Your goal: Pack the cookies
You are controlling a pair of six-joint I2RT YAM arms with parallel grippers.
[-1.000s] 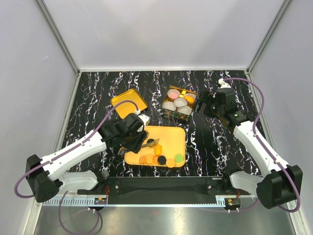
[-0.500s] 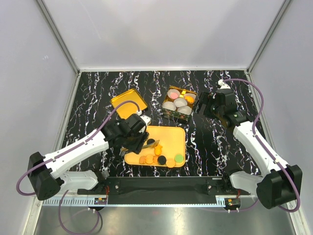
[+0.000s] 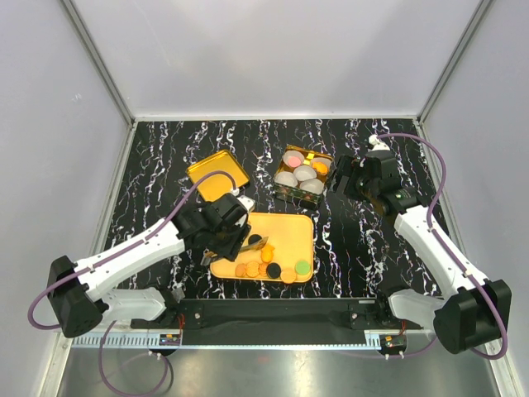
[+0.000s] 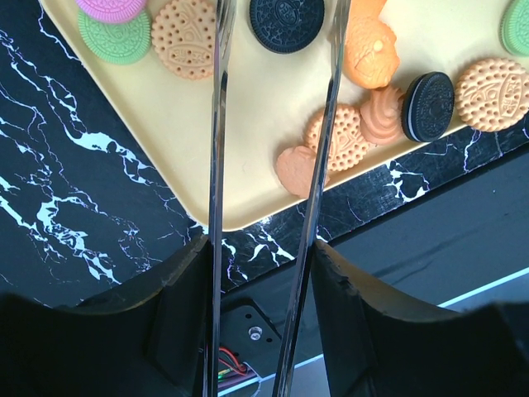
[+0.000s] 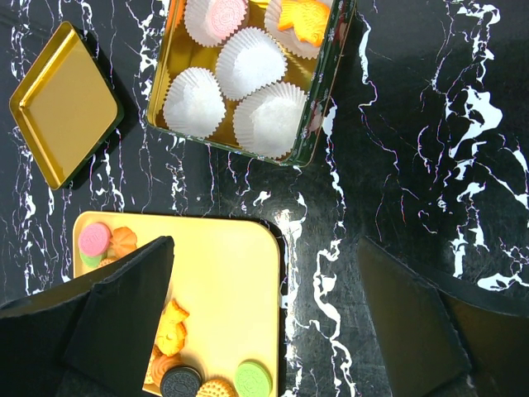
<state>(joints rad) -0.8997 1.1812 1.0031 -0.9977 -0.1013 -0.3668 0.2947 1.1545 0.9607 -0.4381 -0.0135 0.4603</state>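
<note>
My left fingers (image 4: 178, 310) clasp a pair of metal tongs (image 4: 216, 165). The blades stand apart with nothing pinched between them, over the left and middle part of the yellow tray (image 4: 248, 149). Most cookies (image 4: 183, 37) lie loose on that tray, toward its near side; a pink one and an orange one sit in paper cups (image 5: 248, 73) inside the tin (image 5: 329, 99). My right fingers (image 5: 124, 306) are spread wide above the desk (image 5: 397, 165), near the tin.
</note>
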